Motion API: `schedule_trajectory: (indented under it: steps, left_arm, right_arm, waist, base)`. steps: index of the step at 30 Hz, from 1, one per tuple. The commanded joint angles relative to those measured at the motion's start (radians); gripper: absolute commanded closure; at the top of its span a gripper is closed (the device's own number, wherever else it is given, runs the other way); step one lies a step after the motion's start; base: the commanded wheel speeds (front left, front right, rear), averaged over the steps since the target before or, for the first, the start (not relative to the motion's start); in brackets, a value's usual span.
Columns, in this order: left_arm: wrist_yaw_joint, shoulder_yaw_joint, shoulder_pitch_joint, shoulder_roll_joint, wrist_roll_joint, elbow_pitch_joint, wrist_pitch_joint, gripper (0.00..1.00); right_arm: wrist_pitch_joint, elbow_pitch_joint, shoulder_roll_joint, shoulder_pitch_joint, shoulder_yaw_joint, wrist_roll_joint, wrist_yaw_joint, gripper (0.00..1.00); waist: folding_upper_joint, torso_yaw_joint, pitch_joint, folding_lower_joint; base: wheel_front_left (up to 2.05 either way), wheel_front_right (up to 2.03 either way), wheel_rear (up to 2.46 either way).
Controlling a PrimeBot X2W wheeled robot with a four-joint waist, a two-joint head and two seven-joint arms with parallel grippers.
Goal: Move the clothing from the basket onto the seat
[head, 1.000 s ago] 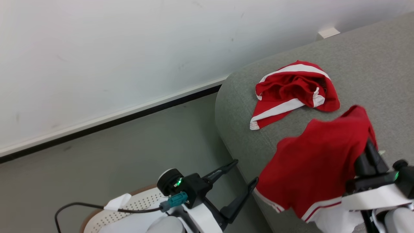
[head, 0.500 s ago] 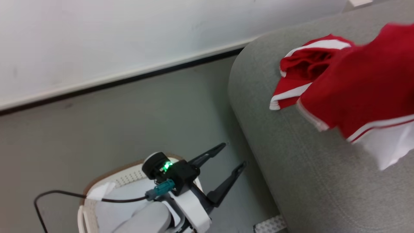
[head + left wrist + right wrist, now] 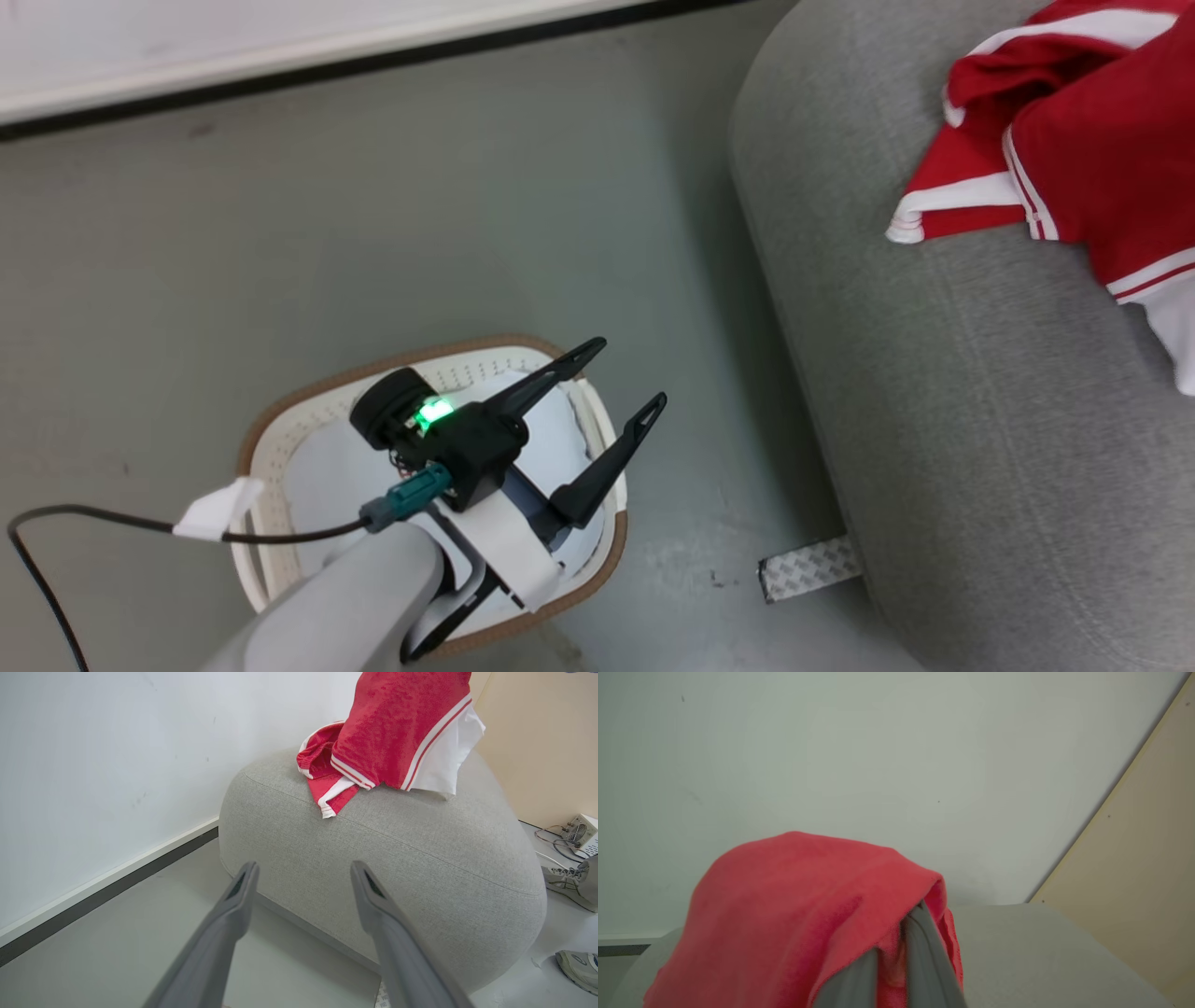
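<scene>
My right hand, clamped on the second garment, has carried it up over the seat just beside the first garment, while my left hand hovers open above the basket, which looks empty, so only the release remains.

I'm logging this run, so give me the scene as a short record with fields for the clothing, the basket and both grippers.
crumpled garment: lying on the seat
held garment: pinched by the right gripper, raised over the seat
basket: on the floor beside the seat, no red cloth seen inside, part hidden
left gripper: open, empty, above the basket
right gripper: shut on the held garment
</scene>
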Motion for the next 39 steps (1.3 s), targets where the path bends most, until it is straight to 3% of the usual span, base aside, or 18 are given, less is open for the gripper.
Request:
schedule_trajectory:
  steps: [1,9,17,18,19,20,21,29,39]
  left_arm:
    - [0.001,0.002,-0.014,0.007,0.003,-0.007,0.000,0.00]
    - [0.001,-0.001,-0.025,0.006,-0.001,-0.017,0.000,0.00]
    - [0.001,0.013,0.002,-0.007,-0.007,-0.005,0.000,0.00]
    - [0.001,0.015,0.007,-0.010,-0.007,-0.003,0.000,0.00]
    - [0.001,0.016,0.013,-0.013,-0.008,0.000,0.000,0.00]
    - [0.001,0.016,0.019,-0.018,-0.009,0.003,0.000,0.00]
    - [0.001,0.018,0.024,-0.021,-0.010,0.006,0.000,0.00]
    - [0.001,0.069,0.072,-0.054,-0.010,0.035,0.000,0.00]
    - [0.015,0.183,0.160,-0.101,-0.012,0.068,0.000,0.00]
  right_arm:
    - [0.001,0.028,0.008,-0.017,0.000,-0.010,-0.003,1.00]
    - [0.058,0.265,0.049,-0.006,0.039,-0.006,-0.003,1.00]
    - [0.054,0.335,0.041,0.004,0.072,0.012,-0.003,1.00]
    - [0.056,0.338,0.042,0.006,0.078,0.014,-0.003,0.96]
    - [0.061,0.341,0.046,0.011,0.088,0.020,-0.003,0.74]
    - [0.064,0.345,0.048,0.017,0.096,0.029,-0.003,0.41]
    - [0.067,0.346,0.044,0.024,0.103,0.036,-0.003,0.00]
    - [0.092,0.321,-0.004,0.093,0.180,0.087,-0.003,0.00]
    - [0.119,0.122,-0.077,0.235,0.266,0.193,-0.003,0.00]
  waist:
    - [-0.0001,0.022,0.039,-0.0002]
    - [-0.0001,0.048,0.065,-0.0002]
    - [-0.0001,0.046,0.026,-0.0002]
    - [-0.0001,0.044,0.015,-0.0002]
    - [-0.0001,0.042,0.003,-0.0002]
    - [-0.0001,0.040,-0.012,-0.0002]
    - [-0.0001,0.038,-0.026,-0.0002]
    - [-0.0001,0.041,-0.147,-0.0002]
    - [-0.0001,0.076,-0.315,-0.0002]
  base:
    - [0.00,0.00,0.00]
    - [0.00,0.00,0.00]
    - [0.00,0.00,0.00]
    - [0.00,0.00,0.00]
    - [0.00,0.00,0.00]
    - [0.00,0.00,0.00]
    - [0.00,0.00,0.00]
    - [0.00,0.00,0.00]
    - [0.00,0.00,0.00]
